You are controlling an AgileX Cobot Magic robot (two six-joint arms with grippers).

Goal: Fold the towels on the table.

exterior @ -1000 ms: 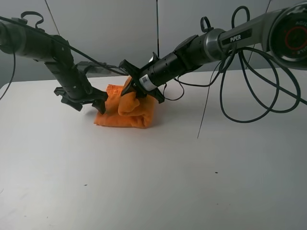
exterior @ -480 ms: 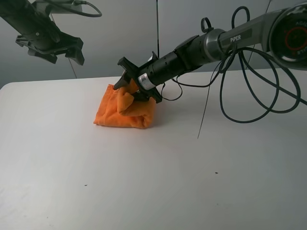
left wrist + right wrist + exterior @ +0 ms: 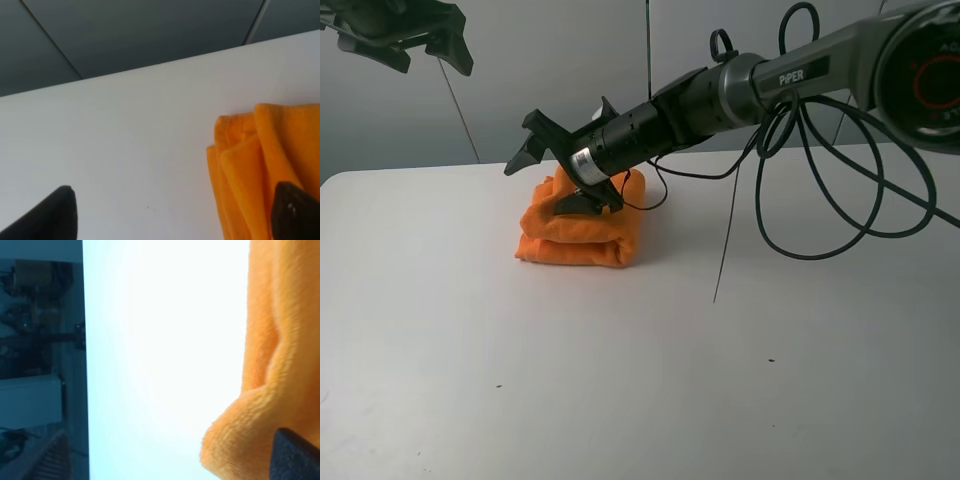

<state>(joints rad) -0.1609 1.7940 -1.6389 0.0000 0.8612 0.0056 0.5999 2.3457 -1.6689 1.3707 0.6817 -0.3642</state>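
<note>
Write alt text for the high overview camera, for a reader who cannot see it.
An orange towel lies folded in a thick bundle on a white table. The right claw stands open just above it, one finger resting on the top fold. The left claw hangs high in the upper left corner, well clear of the towel.

The right claw (image 3: pixel 552 170) has opened and let go of the towel (image 3: pixel 580 235); the left claw (image 3: pixel 405 40) has lifted high away.
</note>
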